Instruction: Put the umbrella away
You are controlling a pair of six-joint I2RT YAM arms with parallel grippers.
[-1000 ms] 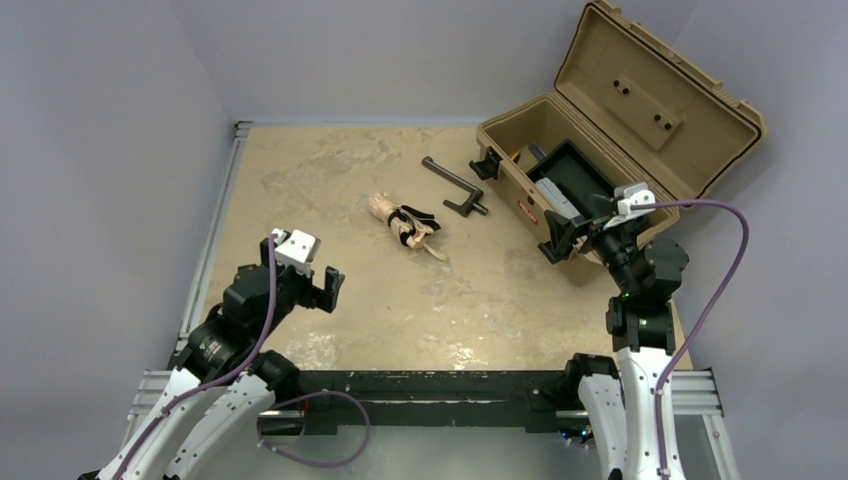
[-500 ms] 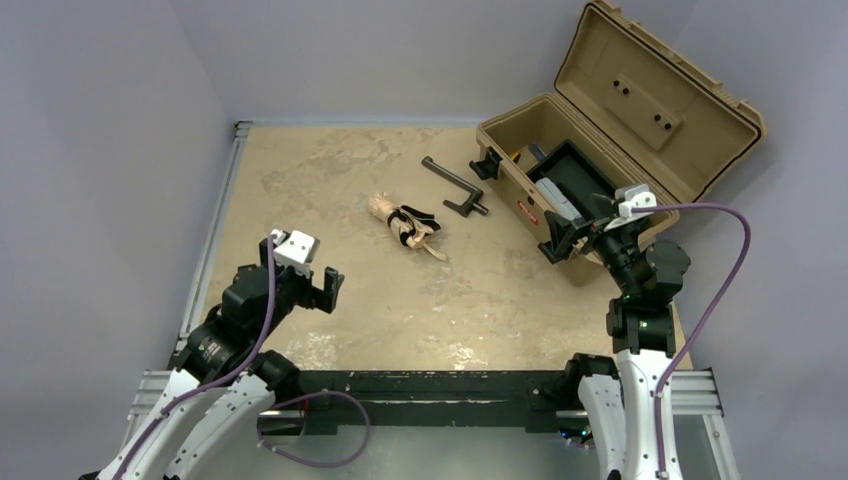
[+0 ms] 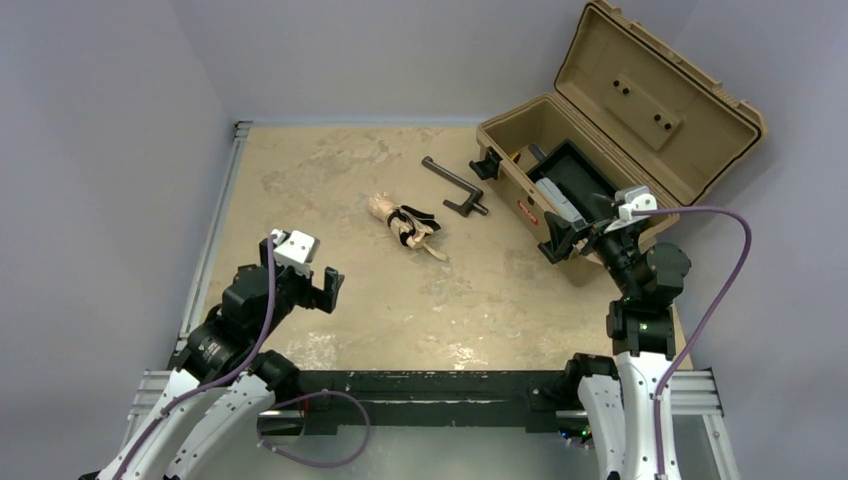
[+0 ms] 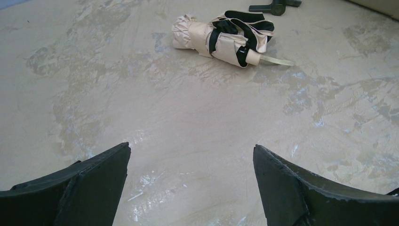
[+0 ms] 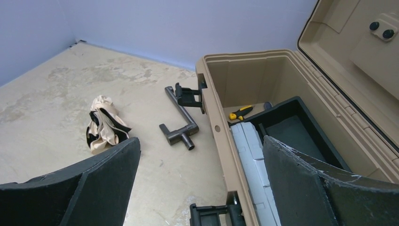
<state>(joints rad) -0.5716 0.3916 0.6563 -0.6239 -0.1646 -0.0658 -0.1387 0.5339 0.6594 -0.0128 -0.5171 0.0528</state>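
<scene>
1. We see the compact folded umbrella of beige fabric with black strap [image 3: 405,225] lying on its side near the middle of the mottled tan table [image 3: 320,170], loosely bundled.
2. In the left wrist view the umbrella [image 4: 221,40] lies ahead of the left fingers [image 4: 89,188] and well apart from them. The two dark fingers stand wide apart with only bare table between them, holding nothing.
3. From above, the left fingers [image 3: 328,287] hover over the near left part of the table, pointing toward the umbrella.
4. The right fingers [image 5: 94,188] are also spread wide and empty. In the top view the right fingers [image 3: 555,238] sit just beside the near corner of the hard tan plastic case [image 3: 510,165].
5. The case stands at the far right of the table with its lid [image 3: 650,100] swung fully open and leaning back.
6. Inside the case [image 5: 211,94] we make out a black tray [image 5: 291,127], a pale grey block [image 5: 249,150] beside it, and a small yellow-handled tool [image 5: 240,113] on the floor of the case.
7. A dark metal L-shaped bar [image 3: 452,185] lies flat on the table between the umbrella and the case. It is near the umbrella but not touching it, and its far end comes close to the black latch [image 5: 188,96] on the case's front wall.
8. In the right wrist view the umbrella [image 5: 104,127] lies left of the bar [image 5: 181,120], outside the case.
</scene>
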